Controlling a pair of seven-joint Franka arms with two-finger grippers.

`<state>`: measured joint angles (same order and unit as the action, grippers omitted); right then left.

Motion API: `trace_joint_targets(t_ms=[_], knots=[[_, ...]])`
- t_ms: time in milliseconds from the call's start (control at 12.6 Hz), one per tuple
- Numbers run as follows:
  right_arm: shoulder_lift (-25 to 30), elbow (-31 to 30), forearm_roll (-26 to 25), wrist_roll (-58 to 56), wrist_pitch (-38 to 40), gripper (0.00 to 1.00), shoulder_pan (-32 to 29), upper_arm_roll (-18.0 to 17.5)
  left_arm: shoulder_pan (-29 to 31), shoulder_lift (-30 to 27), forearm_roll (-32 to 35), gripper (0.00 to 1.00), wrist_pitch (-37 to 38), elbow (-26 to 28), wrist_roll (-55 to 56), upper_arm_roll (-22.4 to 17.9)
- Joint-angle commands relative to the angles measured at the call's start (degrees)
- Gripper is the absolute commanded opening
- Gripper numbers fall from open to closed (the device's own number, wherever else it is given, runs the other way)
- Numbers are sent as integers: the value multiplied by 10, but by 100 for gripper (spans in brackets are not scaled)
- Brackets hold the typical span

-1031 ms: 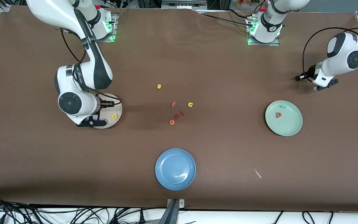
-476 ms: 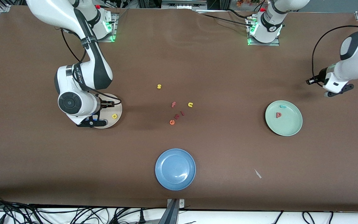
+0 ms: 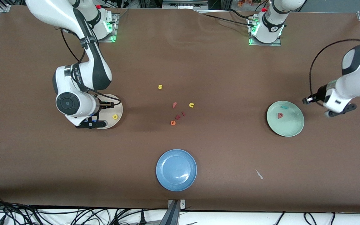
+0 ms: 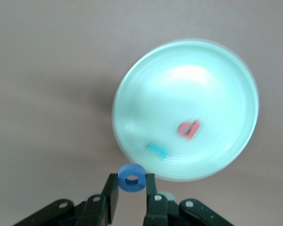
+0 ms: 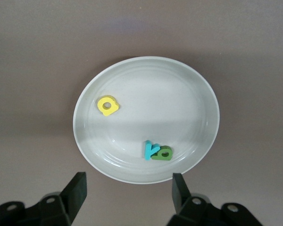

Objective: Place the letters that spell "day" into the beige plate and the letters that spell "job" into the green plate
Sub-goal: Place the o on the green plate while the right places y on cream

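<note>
The green plate (image 3: 294,128) (image 4: 179,80) holds a pinkish-red looped letter (image 3: 280,115) (image 4: 189,129) and a teal hooked "j" (image 3: 284,107) (image 4: 157,150). My left gripper (image 3: 331,113) (image 4: 132,182) is shut on the blue ring "o" (image 4: 132,178), over the table just off that plate's rim. The beige plate (image 3: 119,107) (image 5: 151,89) holds a yellow looped letter (image 3: 115,117) (image 5: 108,105), a teal "y" (image 5: 149,149) and a dark green looped letter (image 5: 163,153). My right gripper (image 3: 89,122) (image 5: 129,189) hangs open and empty over the beige plate's edge.
A blue plate (image 3: 176,156) lies near the table's front edge. Loose letters lie mid-table: a yellow "s" (image 3: 160,87), a pink "f" (image 3: 174,105), a yellow "u" (image 3: 191,105), an orange "e" (image 3: 173,122) and two small red ones. A white scrap (image 3: 259,174) lies nearer the camera.
My left arm has carried the blue ring toward the front camera, to beside the green plate. The right arm has shifted only slightly over the beige plate.
</note>
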<state>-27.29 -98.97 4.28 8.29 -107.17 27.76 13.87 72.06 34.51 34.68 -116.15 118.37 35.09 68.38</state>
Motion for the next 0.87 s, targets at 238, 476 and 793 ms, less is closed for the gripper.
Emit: trace_joint_targets(t_ms=[238,476,793], knots=[[7,55,4,-33,32,99,-4,7,-233,48,-9,24,-29,-91,15,-209],[7,118,6,-28,79,99,-7,20,-230,43,-11,100,-28,-110,13,-208],[11,206,21,-30,150,99,-30,49,-229,32,-24,100,74,-195,4,-166]])
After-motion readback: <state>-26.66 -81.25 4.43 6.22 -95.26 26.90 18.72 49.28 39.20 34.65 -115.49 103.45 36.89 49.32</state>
